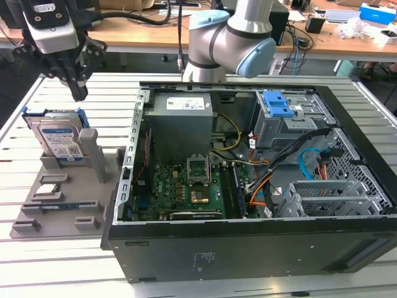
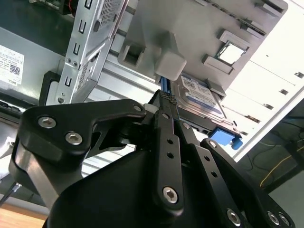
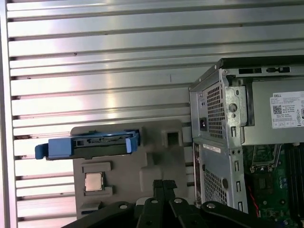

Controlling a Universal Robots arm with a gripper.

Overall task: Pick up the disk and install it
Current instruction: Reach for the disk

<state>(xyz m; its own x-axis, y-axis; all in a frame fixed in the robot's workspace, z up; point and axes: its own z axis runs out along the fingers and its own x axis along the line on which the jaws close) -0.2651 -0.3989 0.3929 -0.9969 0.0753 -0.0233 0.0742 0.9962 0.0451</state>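
Disk (image 1: 59,138) on edge in grey holder (image 1: 74,189) — end effector (image 1: 79,93) clear above, closed

We get bright, even overhead light in the exterior view: soft shadows on the table (image 1: 37,273), darker inside the computer case (image 1: 248,245). In the first wrist view we see white glare streaks along the table slats. In the second wrist view the black gripper (image 2: 165,100) reads dark against a washed-out table surface.

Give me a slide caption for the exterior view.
Gripper hangs above the disk standing in a grey fixture beside the open computer case.
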